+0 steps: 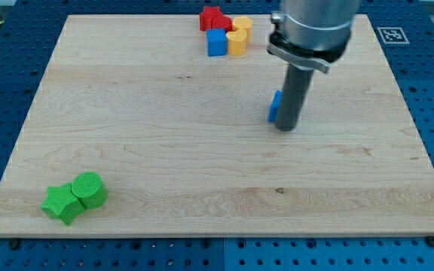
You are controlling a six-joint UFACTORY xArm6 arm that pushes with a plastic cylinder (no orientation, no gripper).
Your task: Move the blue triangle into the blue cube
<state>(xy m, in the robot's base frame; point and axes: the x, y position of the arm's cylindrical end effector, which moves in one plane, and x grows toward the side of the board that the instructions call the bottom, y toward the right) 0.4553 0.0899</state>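
Observation:
The blue triangle (pixel 275 106) lies right of the board's middle, mostly hidden behind my rod; only its left edge shows. My tip (pixel 285 128) rests on the board just at the triangle's right and lower side, touching or nearly touching it. The blue cube (pixel 216 42) sits near the view's top, up and to the left of the triangle, in a cluster with other blocks.
A red star-shaped block (pixel 212 17) and two yellow blocks (pixel 238 36) crowd around the blue cube. A green star (pixel 61 202) and a green cylinder (pixel 90 188) sit at the bottom left. The wooden board (pixel 164 135) lies on a blue perforated table.

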